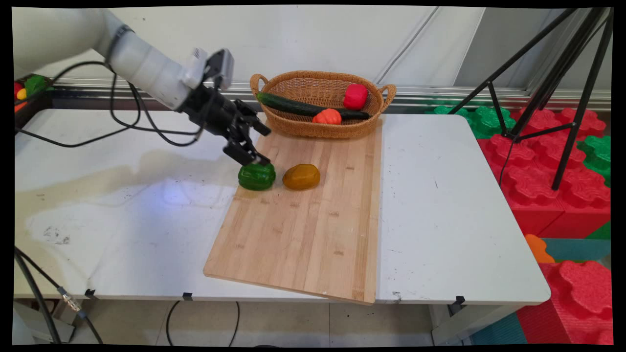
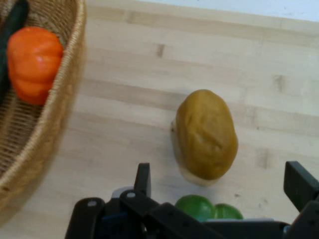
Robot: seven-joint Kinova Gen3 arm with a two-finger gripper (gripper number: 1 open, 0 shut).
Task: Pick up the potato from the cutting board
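We see the gripper (image 1: 254, 159) low over the green pepper (image 1: 257, 176), which sits at the upper left corner of the cutting board (image 1: 303, 230), left of centre in the main view. The fingers stand wide apart: in the hand view one finger (image 2: 143, 179) rises left of the pepper (image 2: 207, 208) and the other at the right edge, so the pepper lies between them. A brown potato (image 1: 301, 176) lies just beside the pepper on its right. We judge that any closing here should keep clear of the pepper and centre on the potato's body. The basket (image 1: 318, 129) with the cucumber (image 1: 293, 105) sits above, on the far end of the board.
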